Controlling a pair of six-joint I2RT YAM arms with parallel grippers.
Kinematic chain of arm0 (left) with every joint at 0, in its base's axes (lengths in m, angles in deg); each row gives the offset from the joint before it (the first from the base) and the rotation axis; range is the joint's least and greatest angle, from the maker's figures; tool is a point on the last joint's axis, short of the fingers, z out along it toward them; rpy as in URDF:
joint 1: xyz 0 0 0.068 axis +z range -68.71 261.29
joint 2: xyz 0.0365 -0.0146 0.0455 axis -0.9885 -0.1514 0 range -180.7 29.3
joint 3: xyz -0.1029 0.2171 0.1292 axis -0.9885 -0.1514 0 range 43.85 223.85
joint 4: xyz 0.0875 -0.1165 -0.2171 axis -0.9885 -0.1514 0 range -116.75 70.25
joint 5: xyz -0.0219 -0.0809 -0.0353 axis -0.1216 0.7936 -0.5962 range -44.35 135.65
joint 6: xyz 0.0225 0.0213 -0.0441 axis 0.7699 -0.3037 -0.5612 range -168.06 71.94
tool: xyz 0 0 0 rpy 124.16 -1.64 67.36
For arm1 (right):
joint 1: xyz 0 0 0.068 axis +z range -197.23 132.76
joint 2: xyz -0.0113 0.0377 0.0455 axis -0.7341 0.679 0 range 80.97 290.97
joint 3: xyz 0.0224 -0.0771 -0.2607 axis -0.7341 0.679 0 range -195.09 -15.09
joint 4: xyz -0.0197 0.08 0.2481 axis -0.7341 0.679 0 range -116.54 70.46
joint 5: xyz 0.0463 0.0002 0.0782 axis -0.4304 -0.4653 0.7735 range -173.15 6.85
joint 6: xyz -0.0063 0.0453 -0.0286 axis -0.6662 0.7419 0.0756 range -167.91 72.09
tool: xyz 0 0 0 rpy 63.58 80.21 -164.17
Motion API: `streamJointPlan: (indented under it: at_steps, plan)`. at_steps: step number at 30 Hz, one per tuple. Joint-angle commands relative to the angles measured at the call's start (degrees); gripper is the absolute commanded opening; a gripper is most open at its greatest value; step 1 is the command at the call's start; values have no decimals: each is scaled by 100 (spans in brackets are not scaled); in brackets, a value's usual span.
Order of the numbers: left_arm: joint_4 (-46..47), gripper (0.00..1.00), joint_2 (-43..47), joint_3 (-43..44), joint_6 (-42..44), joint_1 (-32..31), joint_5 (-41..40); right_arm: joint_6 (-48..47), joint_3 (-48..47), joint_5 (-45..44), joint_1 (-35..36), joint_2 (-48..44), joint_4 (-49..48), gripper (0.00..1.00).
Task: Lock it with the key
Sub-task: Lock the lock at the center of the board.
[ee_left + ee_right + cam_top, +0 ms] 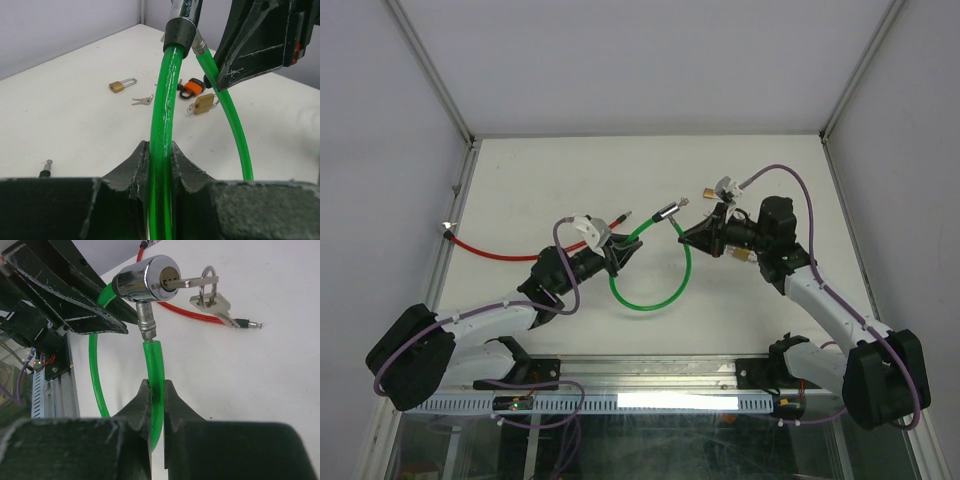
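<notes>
Left gripper (159, 162): jaws closed down hard on the green cable (162, 100), which fills the narrow gap between them. Right gripper (156, 395): likewise pinched on the cable's other leg, just below its metal end fitting. The lock cylinder (147, 277) sits between the two grips, held up off the table (550, 170) about mid-table.

Right wrist view only: the key (189, 283) is seated in the keyway, and a second key (215, 302) hangs from its ring. The red cable (177, 309) lies on the table behind. The left wrist view hides the keyway. Past the cable it shows a brass padlock (122, 85), loose keys (143, 101), an orange padlock (192, 88) and another brass padlock (204, 103), all lying flat.

Top view: the green loop sags toward the near edge. Both grippers are well apart from the side walls and the far edge.

The cylinder's long axis is roughly level. The key lies in line with it, bow pointing away from the left gripper.
</notes>
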Motion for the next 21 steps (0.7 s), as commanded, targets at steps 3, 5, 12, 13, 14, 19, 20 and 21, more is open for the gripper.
streamJointPlan:
  at_steps: [3,5,12,13,14,19,20,21]
  plan:
    - [-597,0,246,381,1277,-369,-451,348,-24,362,-18,-67,-727,0]
    - [-837,0,292,426,1540,-421,-474,340,-2,393,-26,-76,-765,0]
    - [-1617,0,440,602,2131,-466,-647,325,86,388,-28,-59,-931,0]
    - [-1730,0,433,640,2176,-462,-622,310,106,360,-28,-56,-961,0]
    - [-1820,0,422,686,2215,-461,-585,299,131,333,-28,-52,-997,0]
    - [-2116,0,300,796,2387,-466,-283,225,276,233,-27,9,-1247,0]
    - [-2177,0,273,817,2429,-471,-227,211,308,231,-27,24,-1330,0]
    - [-2224,0,243,835,2459,-470,-159,202,356,214,-28,41,-1417,0]
